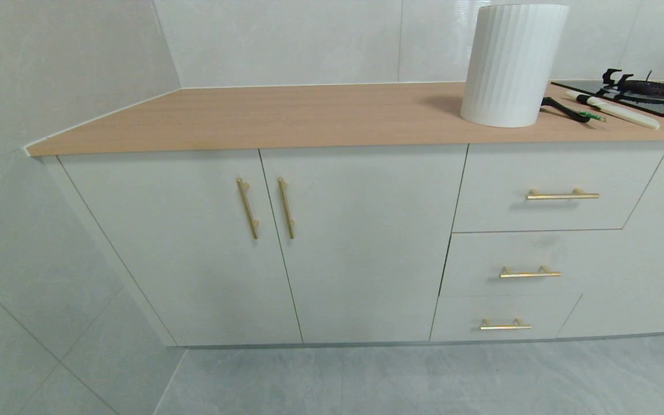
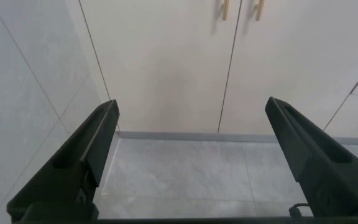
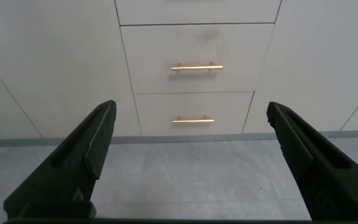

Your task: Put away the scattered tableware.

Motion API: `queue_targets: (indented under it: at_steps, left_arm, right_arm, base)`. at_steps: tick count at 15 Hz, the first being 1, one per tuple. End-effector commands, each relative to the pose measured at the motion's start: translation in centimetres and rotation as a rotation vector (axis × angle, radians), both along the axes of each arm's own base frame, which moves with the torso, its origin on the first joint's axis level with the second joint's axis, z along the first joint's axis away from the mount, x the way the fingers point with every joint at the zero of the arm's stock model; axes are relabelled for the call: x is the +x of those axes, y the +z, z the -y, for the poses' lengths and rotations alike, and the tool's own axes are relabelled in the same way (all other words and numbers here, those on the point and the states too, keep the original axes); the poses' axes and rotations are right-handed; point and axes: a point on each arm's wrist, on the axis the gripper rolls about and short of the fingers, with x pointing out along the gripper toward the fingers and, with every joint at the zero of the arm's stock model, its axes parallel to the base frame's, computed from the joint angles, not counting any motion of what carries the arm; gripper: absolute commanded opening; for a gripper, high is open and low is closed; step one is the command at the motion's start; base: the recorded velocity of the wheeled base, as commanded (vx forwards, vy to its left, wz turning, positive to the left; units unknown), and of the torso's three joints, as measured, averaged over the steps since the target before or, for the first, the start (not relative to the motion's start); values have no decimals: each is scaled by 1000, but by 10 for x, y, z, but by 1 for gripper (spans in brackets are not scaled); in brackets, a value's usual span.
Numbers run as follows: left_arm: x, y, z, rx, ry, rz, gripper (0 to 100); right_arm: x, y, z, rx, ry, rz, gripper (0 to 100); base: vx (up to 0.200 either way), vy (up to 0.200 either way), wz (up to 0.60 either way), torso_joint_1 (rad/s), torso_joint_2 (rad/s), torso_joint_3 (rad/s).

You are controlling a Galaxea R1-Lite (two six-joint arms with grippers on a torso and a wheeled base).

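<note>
On the wooden countertop (image 1: pixel 286 118) at the right lie a white knife (image 1: pixel 617 109) and a black-handled utensil (image 1: pixel 565 109) with a green tip, just right of a tall white ribbed container (image 1: pixel 510 63). My left gripper (image 2: pixel 191 118) hangs open, low above the floor, facing the double cabinet doors (image 2: pixel 229 62). My right gripper (image 3: pixel 191 121) is open too, low before the lower drawers (image 3: pixel 194 59). Neither holds anything.
A black gas hob (image 1: pixel 649 92) sits at the countertop's far right. The cabinet has two doors with gold handles (image 1: pixel 266 207) and three drawers with gold handles (image 1: pixel 562 195). A tiled wall (image 1: pixel 21 173) closes the left side. Grey floor (image 1: pixel 424 380) lies in front.
</note>
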Motion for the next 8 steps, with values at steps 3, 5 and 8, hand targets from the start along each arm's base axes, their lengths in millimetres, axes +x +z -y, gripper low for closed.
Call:
queue_targets:
  at_steps: [3, 5, 8]
  left_arm:
    - [0, 0, 0, -1, 0, 0, 100]
    - [0, 0, 0, 1, 0, 0, 100]
    - [0, 0, 0, -1, 0, 0, 100]
  right_arm:
    - [0, 0, 0, 0, 1, -4, 100]
    - [0, 0, 0, 0, 1, -4, 100]
    - [0, 0, 0, 0, 1, -4, 100]
  base:
    - [0, 0, 0, 0, 0, 0]
    - [0, 0, 0, 0, 0, 0]
    - [0, -200, 0, 4, 6, 4]
